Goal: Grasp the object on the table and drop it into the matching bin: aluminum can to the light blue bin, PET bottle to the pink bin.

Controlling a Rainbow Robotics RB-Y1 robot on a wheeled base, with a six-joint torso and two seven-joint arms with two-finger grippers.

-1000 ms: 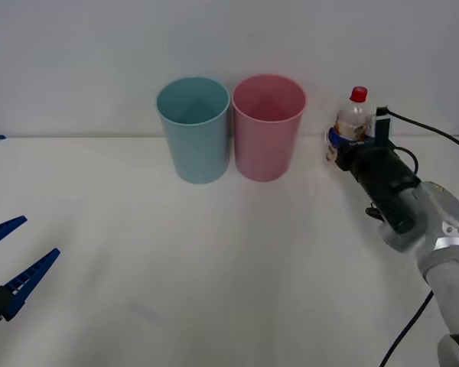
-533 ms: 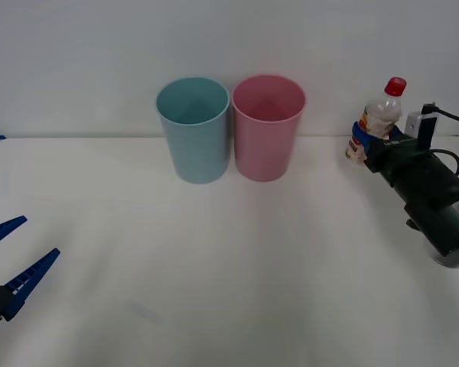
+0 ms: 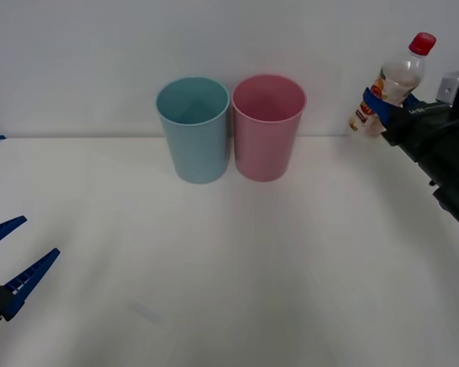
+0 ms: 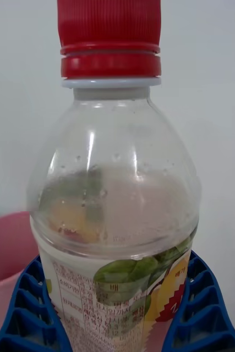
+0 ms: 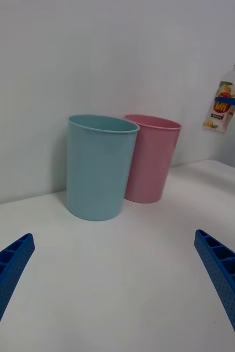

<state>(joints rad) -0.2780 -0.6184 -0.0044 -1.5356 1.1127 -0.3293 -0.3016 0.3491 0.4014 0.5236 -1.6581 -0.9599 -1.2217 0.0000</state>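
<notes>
My right gripper [image 3: 381, 105] is shut on the PET bottle [image 3: 395, 86], a clear bottle with a red cap and orange-and-white label, held tilted in the air above the table [image 3: 237, 260] at the far right. The bottle [image 4: 114, 209] sits between the blue fingers [image 4: 26, 308] in the right wrist view. The pink bin [image 3: 268, 126] stands to the left of the bottle, with the light blue bin [image 3: 193, 128] beside it. Both bins [image 5: 150, 157] [image 5: 99, 165] and the lifted bottle [image 5: 226, 99] show in the left wrist view. My left gripper [image 3: 8, 264] rests open at the near left edge.
A plain white wall rises behind the two bins. The black right arm [image 3: 444, 157] reaches in from the right edge, with a cable on it.
The right gripper has lifted the bottle off the table, up and to the right. The left arm has not moved.
</notes>
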